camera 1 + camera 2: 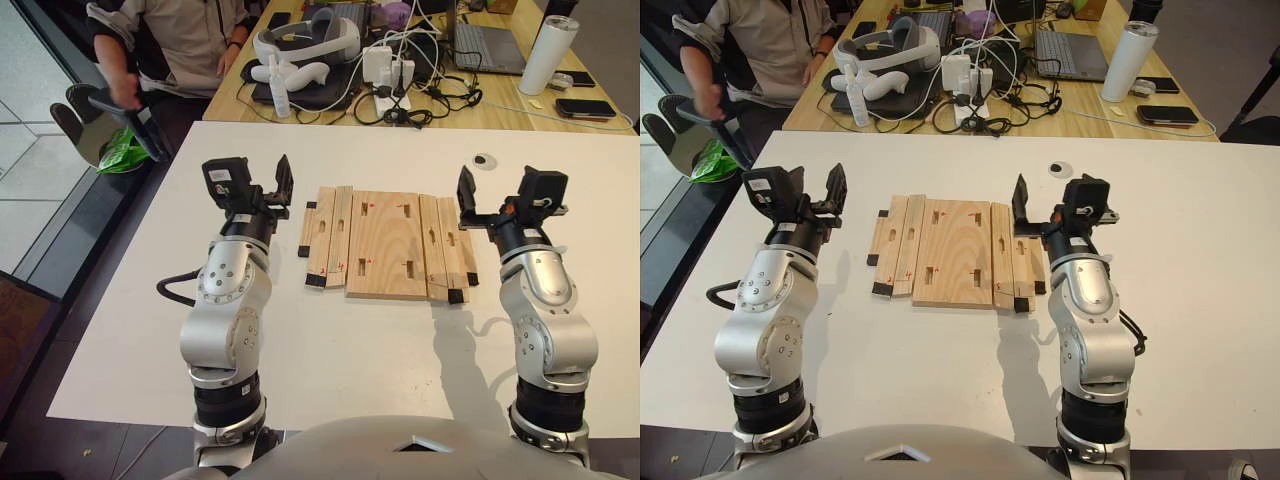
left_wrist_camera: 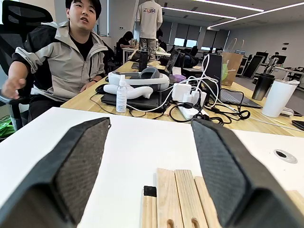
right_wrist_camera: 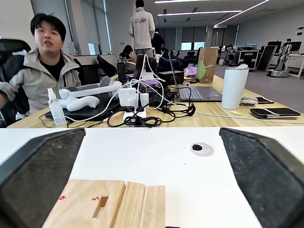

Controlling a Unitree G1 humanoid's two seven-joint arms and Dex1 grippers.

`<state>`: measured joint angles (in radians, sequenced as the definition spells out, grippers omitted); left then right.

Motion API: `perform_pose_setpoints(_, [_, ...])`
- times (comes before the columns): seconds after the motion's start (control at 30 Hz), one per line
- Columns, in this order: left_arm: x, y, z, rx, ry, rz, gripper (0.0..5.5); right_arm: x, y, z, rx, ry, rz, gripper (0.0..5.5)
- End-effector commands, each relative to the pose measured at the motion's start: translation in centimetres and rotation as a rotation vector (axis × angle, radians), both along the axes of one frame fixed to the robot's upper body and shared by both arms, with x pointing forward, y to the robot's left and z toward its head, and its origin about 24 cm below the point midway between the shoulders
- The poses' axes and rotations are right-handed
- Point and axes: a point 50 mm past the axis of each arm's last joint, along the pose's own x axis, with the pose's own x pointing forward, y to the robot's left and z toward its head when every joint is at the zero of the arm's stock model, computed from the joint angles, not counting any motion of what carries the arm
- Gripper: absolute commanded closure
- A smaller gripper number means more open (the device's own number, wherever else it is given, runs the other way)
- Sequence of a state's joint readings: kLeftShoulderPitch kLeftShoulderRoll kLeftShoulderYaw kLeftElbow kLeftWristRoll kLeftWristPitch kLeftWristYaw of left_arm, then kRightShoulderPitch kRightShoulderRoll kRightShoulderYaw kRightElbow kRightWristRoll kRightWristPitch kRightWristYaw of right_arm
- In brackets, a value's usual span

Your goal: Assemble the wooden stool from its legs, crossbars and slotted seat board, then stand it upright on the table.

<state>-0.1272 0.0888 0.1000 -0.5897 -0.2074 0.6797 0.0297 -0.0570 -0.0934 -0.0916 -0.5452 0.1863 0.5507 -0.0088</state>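
**Stool parts flat, end effectors released**

The slotted seat board (image 1: 385, 245) lies flat on the desk (image 1: 300, 360), leg and crossbar pieces (image 1: 328, 238) lined up against its left and right edges. The left end effector (image 2: 151, 142) hangs spread open just left of the wood, the right end effector (image 3: 152, 142) likewise at its right edge, both empty.

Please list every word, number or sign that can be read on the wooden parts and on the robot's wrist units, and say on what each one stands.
No text here can be quoted with confidence.
seat board: small red handwritten marks beside the slots, too small to read.
side wooden pieces: red marks near their near ends, too small to read.
white sticker on the left wrist unit: print too small to read.
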Motion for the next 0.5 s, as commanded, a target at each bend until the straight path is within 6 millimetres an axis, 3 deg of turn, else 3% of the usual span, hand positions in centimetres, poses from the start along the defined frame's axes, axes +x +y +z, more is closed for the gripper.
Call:
perform_pose_setpoints(0.03, [0.5,2.5,-0.9,0.067,0.090,-0.012,2.30,0.4,-2.1,0.5,0.028,-0.053,0.013,0.12])
perform_pose_setpoints(0.27, [1.5,3.9,-3.5,0.144,0.316,-0.095,2.30,0.6,-5.6,-1.1,0.001,0.015,-0.045,0.12])
perform_pose_setpoints(0.37, [3.6,3.5,-4.4,0.158,0.389,-0.128,2.30,0.6,-6.6,-2.2,0.008,0.050,-0.110,0.12])
perform_pose_setpoints(0.5, [6.8,3.6,-4.7,0.233,0.440,-0.145,2.30,2.5,-6.5,-1.9,0.046,0.002,-0.140,0.12])
